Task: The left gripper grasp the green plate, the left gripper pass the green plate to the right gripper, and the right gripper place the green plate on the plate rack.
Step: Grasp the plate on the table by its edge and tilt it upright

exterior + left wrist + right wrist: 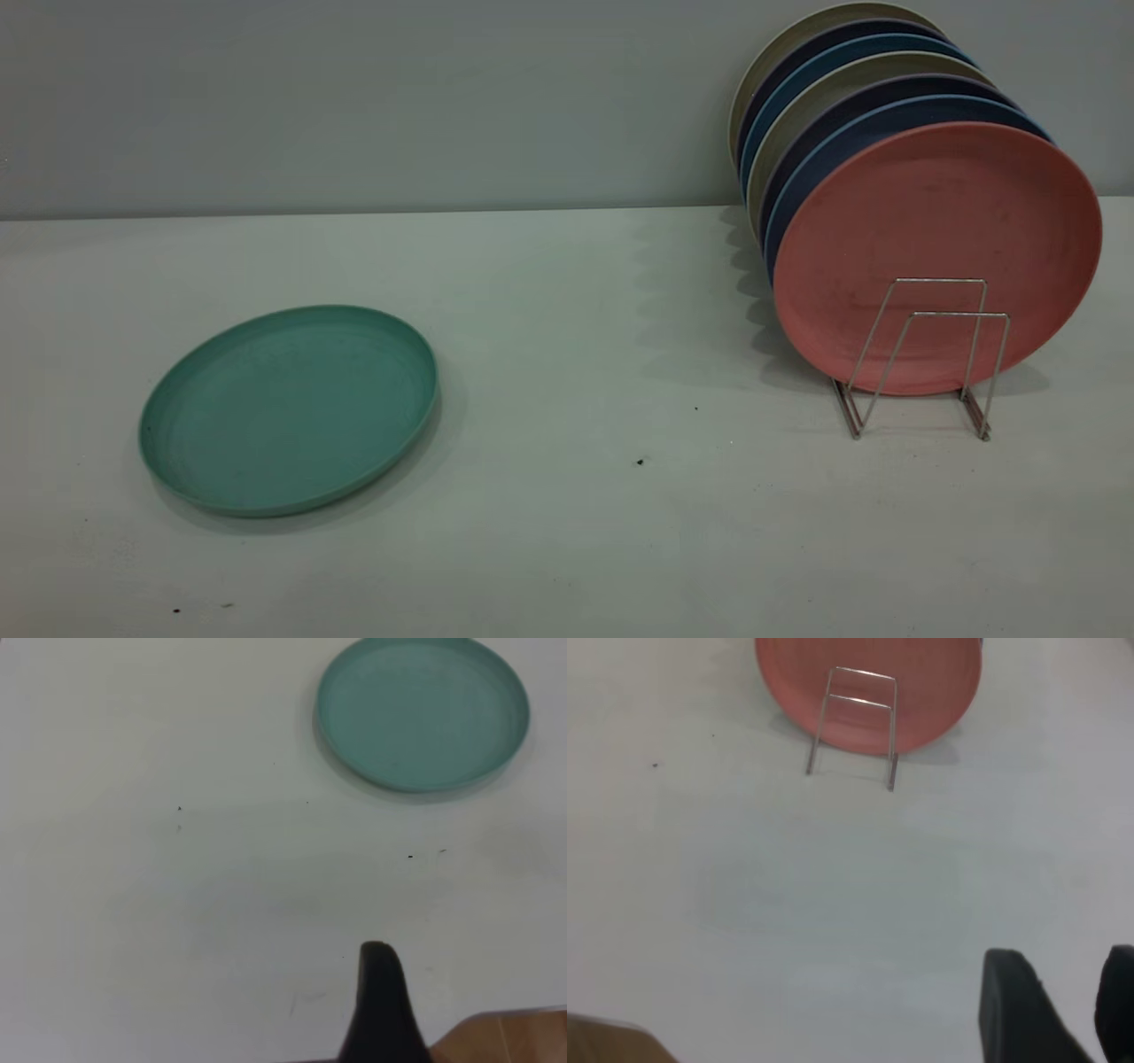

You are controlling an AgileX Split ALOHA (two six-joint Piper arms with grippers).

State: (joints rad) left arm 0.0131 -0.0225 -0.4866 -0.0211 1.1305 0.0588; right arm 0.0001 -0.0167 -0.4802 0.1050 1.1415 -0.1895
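The green plate (288,408) lies flat on the white table at the left, nothing touching it. In the left wrist view the green plate (423,713) is far off from my left gripper (381,1001), which shows only as one black tapered shape near the table's edge. The plate rack (930,354) stands at the right with two bare wire loops in front. My right gripper (1063,966) hovers over bare table well short of the plate rack (855,718), part open, with nothing between its fingers. Neither gripper appears in the exterior view.
A salmon-pink plate (930,230) stands upright in the rack, with several blue, dark and beige plates (850,97) stacked behind it. The pink plate (921,691) fills the rack's front. A wooden floor strip (505,1036) marks the table edge.
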